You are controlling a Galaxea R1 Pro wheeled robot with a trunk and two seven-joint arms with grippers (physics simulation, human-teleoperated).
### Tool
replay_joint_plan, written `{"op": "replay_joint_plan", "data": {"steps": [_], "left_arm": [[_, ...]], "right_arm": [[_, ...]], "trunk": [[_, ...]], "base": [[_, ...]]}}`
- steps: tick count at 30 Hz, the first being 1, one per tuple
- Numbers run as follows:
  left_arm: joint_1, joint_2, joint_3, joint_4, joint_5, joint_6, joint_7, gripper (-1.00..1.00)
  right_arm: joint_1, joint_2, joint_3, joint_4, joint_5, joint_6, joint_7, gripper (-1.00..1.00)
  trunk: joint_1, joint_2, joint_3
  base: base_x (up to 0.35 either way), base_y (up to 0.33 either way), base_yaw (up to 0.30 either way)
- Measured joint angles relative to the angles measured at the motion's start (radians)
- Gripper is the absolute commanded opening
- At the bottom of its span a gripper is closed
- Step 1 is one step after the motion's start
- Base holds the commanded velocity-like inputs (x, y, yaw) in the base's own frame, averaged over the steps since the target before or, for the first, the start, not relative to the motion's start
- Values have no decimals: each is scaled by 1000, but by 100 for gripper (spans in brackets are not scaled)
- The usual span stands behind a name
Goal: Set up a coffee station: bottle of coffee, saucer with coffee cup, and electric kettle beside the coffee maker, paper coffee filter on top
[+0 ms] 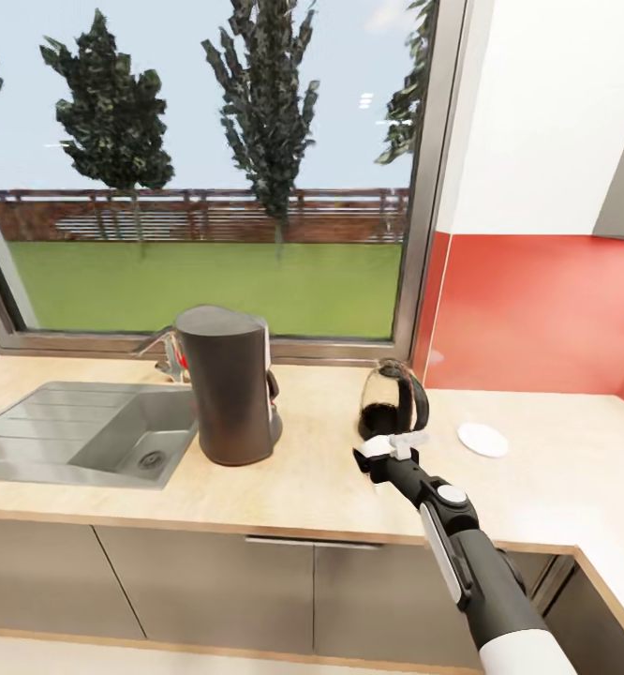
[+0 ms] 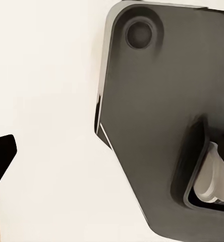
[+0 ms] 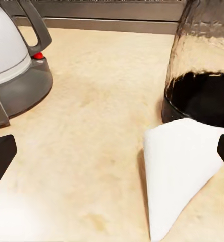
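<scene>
Right arm reaching low over the kitchen countertop (image 1: 284,487), and the right gripper (image 1: 390,448) has something white at its tip. From the head camera it is just a pale sliver, so whether the jaws are pinching it I cannot tell from there. The right wrist camera makes it clearer: a paper coffee filter (image 3: 180,166), a folded cone, its long axis running from a point close to the camera out to a wide edge by the glass. One dark fingertip (image 3: 1,156) sits well off to one side, another at the opposite edge against the paper; jaws look spread, the filter held against one finger at most.

Straight ahead at twelve o'clock, almost touching, the electric kettle (image 1: 393,398). The saucer (image 1: 482,439) lies at two o'clock, apart. The target, the coffee maker (image 1: 226,384), stands at ten o'clock, near, its slanted top well above the gripper: so up and left, I'd judge, and this arm is the nearer. Beyond it the sink (image 1: 78,431), then the window (image 1: 209,169).

Left wrist camera: dark robot housing (image 2: 162,126), pale background.
</scene>
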Motion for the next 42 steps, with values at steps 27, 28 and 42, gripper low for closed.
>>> {"op": "replay_joint_plan", "data": {"steps": [27, 28, 42], "left_arm": [[0, 1, -4, 0, -1, -1, 0, 100], [0, 1, -4, 0, -1, -1, 0, 100], [0, -5, -3, 0, -1, -1, 0, 100]], "right_arm": [[0, -8, 3, 47, 35, 3, 0, 100], [0, -8, 4, 48, 43, 3, 0, 100], [0, -10, 5, 62, 121, 7, 47, 100]], "trunk": [[0, 0, 0], [0, 0, 0], [0, 0, 0]], "base": [[91, -19, 1], [2, -2, 0], [15, 0, 0]]}}
